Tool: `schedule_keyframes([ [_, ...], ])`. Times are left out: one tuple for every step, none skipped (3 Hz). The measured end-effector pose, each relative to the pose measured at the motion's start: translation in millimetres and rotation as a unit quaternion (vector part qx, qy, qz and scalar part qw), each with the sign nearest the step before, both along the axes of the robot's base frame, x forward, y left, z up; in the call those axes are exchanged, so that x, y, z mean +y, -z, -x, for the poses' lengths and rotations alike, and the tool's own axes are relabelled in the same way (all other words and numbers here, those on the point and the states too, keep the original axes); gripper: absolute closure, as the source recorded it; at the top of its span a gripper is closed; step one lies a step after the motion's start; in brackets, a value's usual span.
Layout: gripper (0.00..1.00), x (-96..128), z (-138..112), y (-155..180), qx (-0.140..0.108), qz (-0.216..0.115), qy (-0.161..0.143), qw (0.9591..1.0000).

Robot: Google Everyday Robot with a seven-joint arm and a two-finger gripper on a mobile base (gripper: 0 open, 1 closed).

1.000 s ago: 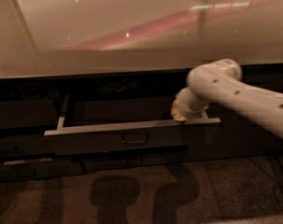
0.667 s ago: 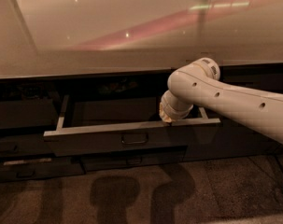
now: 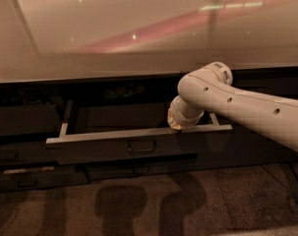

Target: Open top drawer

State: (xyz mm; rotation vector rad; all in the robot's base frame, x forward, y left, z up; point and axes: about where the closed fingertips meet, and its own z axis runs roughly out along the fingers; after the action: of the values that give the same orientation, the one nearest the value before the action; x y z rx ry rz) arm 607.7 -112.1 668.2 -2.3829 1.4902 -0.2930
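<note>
Reaching in from the right, the white, round-jointed robot arm (image 3: pixel 237 102) bends down at its wrist toward the wide dark grey top drawer (image 3: pixel 104 151). That drawer stands pulled partway out from under the glossy beige countertop (image 3: pixel 114 38). Its pale top edge (image 3: pixel 114 135) runs across the middle of the view, and a light metal side rail (image 3: pixel 66 118) runs back on the left. The small loop handle (image 3: pixel 141 145) sits at the centre of the drawer's front. The gripper (image 3: pixel 177 126) rests at the drawer's top edge, right of the handle, mostly hidden behind the wrist; whether it is open or closed cannot be told. A narrower dark drawer front (image 3: pixel 138 168) lies below, above the mottled brown floor (image 3: pixel 247 200).
</note>
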Motion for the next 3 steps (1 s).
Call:
schedule_keyframes([
  [0.81, 0.1, 0.1, 0.0, 0.0, 0.0, 0.0, 1.0],
  [0.58, 4.2, 5.8, -3.0, 0.002, -0.01, -0.007, 0.9999],
  [0.34, 4.8, 31.5, -0.7, 0.002, -0.023, -0.015, 0.9996],
])
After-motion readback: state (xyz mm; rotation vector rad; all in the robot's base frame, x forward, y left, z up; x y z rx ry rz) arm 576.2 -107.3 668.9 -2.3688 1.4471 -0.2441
